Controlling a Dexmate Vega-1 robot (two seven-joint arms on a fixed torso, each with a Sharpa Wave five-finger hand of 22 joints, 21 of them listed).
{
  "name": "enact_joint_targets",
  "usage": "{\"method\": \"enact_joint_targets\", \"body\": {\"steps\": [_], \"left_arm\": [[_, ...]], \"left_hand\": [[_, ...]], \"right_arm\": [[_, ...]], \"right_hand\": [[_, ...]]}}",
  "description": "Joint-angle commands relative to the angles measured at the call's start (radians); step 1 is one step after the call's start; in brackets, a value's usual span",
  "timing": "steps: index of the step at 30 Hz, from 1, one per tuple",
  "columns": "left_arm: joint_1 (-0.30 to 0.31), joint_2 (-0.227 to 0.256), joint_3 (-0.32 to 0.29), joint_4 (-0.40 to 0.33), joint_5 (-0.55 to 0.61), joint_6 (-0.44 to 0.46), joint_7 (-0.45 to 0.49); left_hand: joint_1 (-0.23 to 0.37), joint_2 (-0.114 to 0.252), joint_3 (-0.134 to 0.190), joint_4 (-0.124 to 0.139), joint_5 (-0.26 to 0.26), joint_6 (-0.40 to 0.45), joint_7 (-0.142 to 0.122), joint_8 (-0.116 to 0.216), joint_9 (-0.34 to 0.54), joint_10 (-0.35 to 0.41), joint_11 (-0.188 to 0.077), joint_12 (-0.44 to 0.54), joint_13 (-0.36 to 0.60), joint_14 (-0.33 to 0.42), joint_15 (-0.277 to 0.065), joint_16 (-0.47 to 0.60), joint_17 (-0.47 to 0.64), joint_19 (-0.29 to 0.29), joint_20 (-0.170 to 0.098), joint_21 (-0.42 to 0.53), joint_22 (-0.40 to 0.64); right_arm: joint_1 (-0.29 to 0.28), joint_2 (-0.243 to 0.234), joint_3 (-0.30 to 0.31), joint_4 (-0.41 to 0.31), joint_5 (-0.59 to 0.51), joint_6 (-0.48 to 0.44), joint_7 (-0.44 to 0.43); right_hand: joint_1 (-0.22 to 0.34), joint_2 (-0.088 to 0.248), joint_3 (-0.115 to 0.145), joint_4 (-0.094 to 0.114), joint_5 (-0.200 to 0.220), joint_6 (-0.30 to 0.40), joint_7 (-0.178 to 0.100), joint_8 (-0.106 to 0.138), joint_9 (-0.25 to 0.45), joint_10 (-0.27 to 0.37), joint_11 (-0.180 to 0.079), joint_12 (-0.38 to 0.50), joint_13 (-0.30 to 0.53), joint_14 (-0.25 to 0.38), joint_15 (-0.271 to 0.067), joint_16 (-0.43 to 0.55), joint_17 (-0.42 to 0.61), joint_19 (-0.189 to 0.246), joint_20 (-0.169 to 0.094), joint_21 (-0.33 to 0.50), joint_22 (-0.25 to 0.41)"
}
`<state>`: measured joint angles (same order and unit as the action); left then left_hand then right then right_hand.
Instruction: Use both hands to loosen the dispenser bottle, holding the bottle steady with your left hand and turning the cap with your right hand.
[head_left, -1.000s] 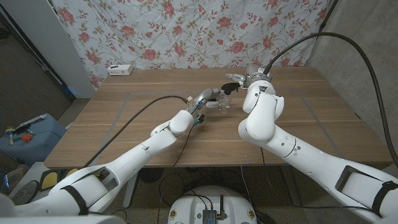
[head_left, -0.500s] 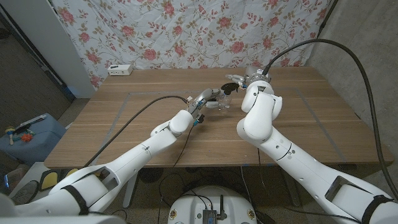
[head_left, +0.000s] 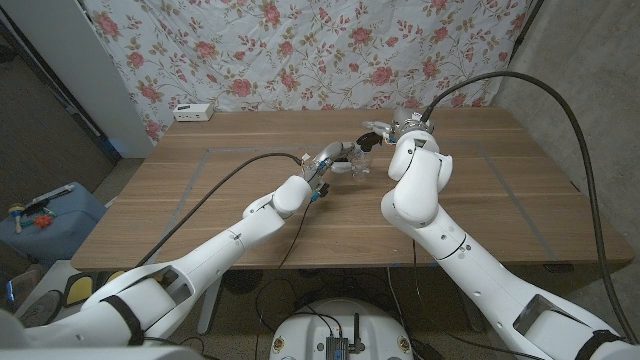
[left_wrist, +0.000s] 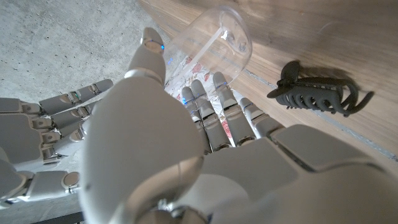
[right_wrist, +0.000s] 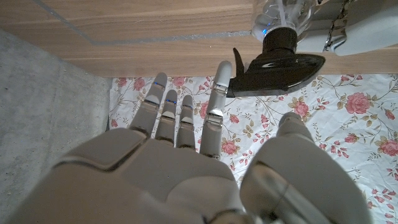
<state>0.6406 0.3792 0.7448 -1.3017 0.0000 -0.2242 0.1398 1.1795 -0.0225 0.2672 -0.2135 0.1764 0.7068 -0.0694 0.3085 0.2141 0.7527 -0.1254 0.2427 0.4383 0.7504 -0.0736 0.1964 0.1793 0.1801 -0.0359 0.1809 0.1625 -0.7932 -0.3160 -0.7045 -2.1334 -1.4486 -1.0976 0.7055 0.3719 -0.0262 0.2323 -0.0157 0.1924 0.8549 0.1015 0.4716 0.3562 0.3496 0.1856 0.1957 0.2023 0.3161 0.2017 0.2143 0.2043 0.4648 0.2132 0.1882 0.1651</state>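
A clear dispenser bottle (head_left: 362, 164) with a black pump cap (right_wrist: 277, 59) is held above the table's middle. My left hand (head_left: 340, 158) grips the bottle's clear body (left_wrist: 211, 43), fingers wrapped on one side and thumb on the other. My right hand (head_left: 380, 127) hovers just above the bottle. In the right wrist view its fingers (right_wrist: 180, 118) are stretched out and apart, one fingertip beside the cap's nozzle and the thumb held away from it. Whether that fingertip touches the cap is unclear.
A black hair claw clip (left_wrist: 317, 93) lies on the wooden table (head_left: 480, 200) close to the bottle. A white power strip (head_left: 192, 112) sits at the far left edge. A floral cloth hangs behind the table. Thin tape lines mark the tabletop.
My right arm's elbow has drawn slightly inward, while its hand stays above the cap. My left hand and the bottle have not moved.
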Motion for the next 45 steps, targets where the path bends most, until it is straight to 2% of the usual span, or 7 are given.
{"method": "enact_joint_targets", "body": {"steps": [1, 17, 29, 45], "left_arm": [[-0.007, -0.006, 0.002, 0.012, -0.007, 0.004, -0.005], [-0.02, -0.016, 0.004, 0.041, -0.015, -0.009, -0.009], [-0.019, -0.016, 0.002, 0.046, -0.016, -0.019, -0.004], [-0.016, -0.013, 0.003, 0.041, -0.016, -0.029, -0.008]], "left_hand": [[-0.089, 0.102, 0.07, 0.064, 0.006, 0.094, -0.009, 0.008, 0.003, 0.041, -0.024, 0.0, 0.033, 0.018, -0.078, 0.006, 0.003, 0.01, -0.085, 0.001, 0.002], [-0.096, 0.103, 0.072, 0.066, 0.006, 0.096, -0.008, 0.008, 0.003, 0.046, -0.022, -0.001, 0.036, 0.02, -0.079, 0.005, 0.001, 0.01, -0.085, 0.001, 0.002], [-0.103, 0.103, 0.072, 0.068, 0.006, 0.098, -0.007, 0.008, 0.003, 0.047, -0.022, -0.002, 0.039, 0.021, -0.078, 0.003, 0.0, 0.01, -0.086, 0.001, 0.002], [-0.11, 0.103, 0.075, 0.069, 0.006, 0.101, -0.008, 0.007, 0.003, 0.055, -0.024, -0.001, 0.042, 0.025, -0.079, 0.002, -0.001, 0.01, -0.086, 0.001, 0.002]], "right_arm": [[-0.004, 0.009, 0.021, 0.006, 0.035, 0.038, -0.017], [0.024, -0.015, 0.011, 0.006, 0.077, 0.035, -0.006], [0.049, -0.038, -0.011, 0.005, 0.113, 0.014, -0.008], [0.058, -0.08, -0.035, -0.033, 0.167, -0.024, -0.031]], "right_hand": [[0.016, 0.002, 0.008, -0.014, 0.002, -0.029, -0.002, -0.014, -0.005, -0.009, -0.001, -0.002, 0.004, 0.001, 0.003, -0.003, -0.002, 0.005, 0.0, -0.001, 0.004], [0.057, 0.01, 0.03, -0.046, 0.009, -0.054, -0.01, -0.029, -0.018, -0.022, -0.005, -0.003, 0.003, -0.002, 0.002, -0.007, -0.005, -0.001, 0.0, -0.002, 0.004], [0.119, 0.019, 0.06, -0.094, 0.011, -0.082, -0.024, -0.045, -0.033, -0.035, -0.013, -0.004, 0.003, -0.003, -0.007, -0.009, -0.008, -0.007, 0.0, -0.003, 0.004], [0.188, 0.047, 0.1, -0.135, 0.014, -0.092, -0.035, -0.055, -0.047, -0.04, -0.023, -0.002, 0.003, -0.004, -0.023, -0.009, -0.008, -0.004, -0.002, 0.0, 0.004]]}}
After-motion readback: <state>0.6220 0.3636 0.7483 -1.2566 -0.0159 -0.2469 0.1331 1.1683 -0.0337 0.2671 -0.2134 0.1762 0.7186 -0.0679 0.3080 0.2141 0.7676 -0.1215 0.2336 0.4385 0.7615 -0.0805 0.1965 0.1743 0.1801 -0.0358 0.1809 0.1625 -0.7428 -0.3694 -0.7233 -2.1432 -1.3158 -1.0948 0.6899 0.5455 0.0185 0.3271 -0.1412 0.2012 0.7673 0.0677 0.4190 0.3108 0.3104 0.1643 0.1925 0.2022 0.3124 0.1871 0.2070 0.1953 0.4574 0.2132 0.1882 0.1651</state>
